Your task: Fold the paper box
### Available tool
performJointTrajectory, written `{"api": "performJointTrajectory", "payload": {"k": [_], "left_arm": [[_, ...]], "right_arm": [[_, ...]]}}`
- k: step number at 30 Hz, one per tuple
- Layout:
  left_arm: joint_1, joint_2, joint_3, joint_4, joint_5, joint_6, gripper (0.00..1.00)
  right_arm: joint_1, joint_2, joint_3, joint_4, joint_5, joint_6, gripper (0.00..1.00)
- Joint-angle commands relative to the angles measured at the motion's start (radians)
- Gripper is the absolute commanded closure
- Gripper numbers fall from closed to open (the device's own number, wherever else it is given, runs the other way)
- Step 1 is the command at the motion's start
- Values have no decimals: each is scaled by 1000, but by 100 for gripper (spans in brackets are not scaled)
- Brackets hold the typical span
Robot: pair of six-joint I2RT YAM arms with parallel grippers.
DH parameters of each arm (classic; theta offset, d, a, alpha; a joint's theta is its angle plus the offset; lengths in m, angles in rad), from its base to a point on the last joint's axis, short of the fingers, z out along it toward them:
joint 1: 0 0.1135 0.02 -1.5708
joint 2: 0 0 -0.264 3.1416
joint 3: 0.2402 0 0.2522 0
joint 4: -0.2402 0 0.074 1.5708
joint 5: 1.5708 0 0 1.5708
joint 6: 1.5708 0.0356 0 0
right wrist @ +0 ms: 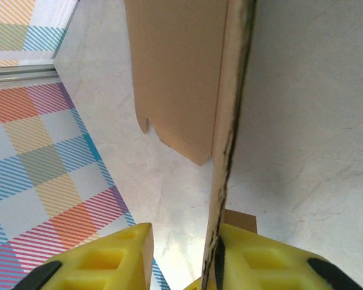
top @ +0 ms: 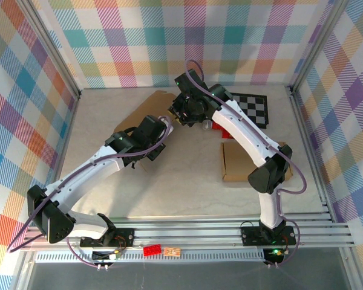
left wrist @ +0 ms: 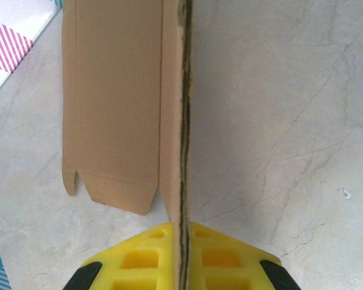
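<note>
**Left jaws.** I read the left gripper (left wrist: 183,241) as pressed together on the paper box (left wrist: 115,109). Both yellow pads (left wrist: 139,261) sit flush against a raised panel, which I see edge-on running straight up from the grip.

**Right jaws.** The right gripper (right wrist: 184,260) stands partly spread. The raised panel's edge touches the pad (right wrist: 260,263) on the right of the wrist view. A clear gap separates the panel from the opposite pad, so I record contact on one side only, not a pinch.

**Location of the work.** In the top view the box lies at the middle rear of the tabletop (top: 169,187). Its flat part extends toward the rear left, and both arms meet over it.

**Edges.** The flat panel lies on the tabletop beside the raised one. Its notched end flaps finish on bare surface, clear of the jaws.

**Open room.**
- The tabletop on the far side of the raised panel is bare in both wrist views.
- The plaid wall (right wrist: 36,151) runs close along the box's flat side.
- A checkerboard (top: 254,109), a red block (top: 219,127) and a second cardboard box (top: 239,163) crowd the right arm's side.
- The front centre, between the arm bases, is open
</note>
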Motion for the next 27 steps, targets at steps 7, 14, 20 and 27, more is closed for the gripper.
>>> {"api": "performJointTrajectory", "payload": {"k": [7,14,20,27], "left_arm": [[0,16,45,6,-4,-16,100],[1,20,49,7,-6,-16,100],[1,23,51,7,-3,-16,100],[2,23,49,9,-2,-19,100]], "right_arm": [[7,37,32,-58,-16,0,74],[7,41,32,-67,-4,-1,79],[6,43,31,-64,2,4,86],[6,38,33,-55,-6,0,91]]}}
